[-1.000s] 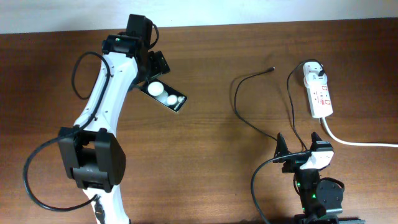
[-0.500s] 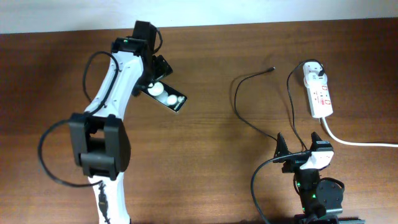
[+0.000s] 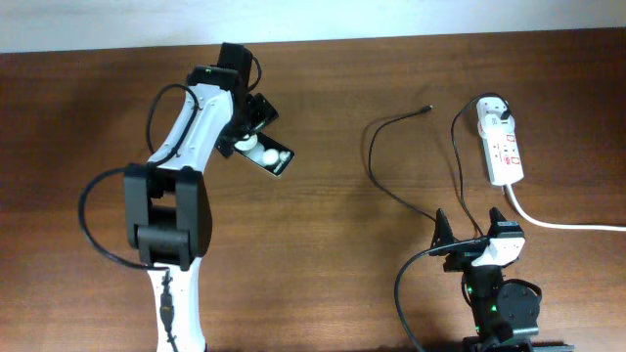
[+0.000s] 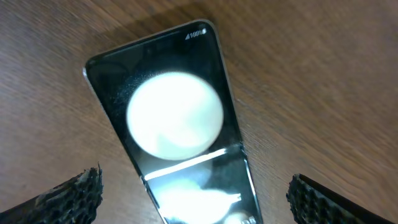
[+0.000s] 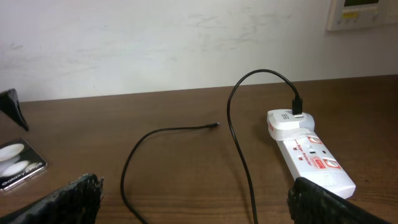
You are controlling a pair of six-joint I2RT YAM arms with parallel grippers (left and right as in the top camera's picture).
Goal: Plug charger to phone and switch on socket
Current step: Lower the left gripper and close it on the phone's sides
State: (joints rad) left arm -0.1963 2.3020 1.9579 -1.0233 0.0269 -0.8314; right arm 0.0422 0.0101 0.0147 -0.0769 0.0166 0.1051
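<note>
Far-left on the brown wooden table (image 3: pixel 333 264), small black glossy smartphone (image 3: pixel 266 154) with two white round blobs lies flat, skewed. Left gripper (image 3: pixel 246 125) hovers over its far end, fingers (image 4: pixel 68 196) wide apart either side, no contact. Long thin black charger cable (image 3: pixel 376 161) loops mid-table; free plug tip (image 3: pixel 426 109) well apart from the phone, unplugged. White oblong power strip with red marks (image 3: pixel 502 149) sits at right, thick white cord (image 3: pixel 558 223) trailing off. Switch state: can't tell. Right gripper (image 3: pixel 469 225) near front edge, fingers spread, empty.
</note>
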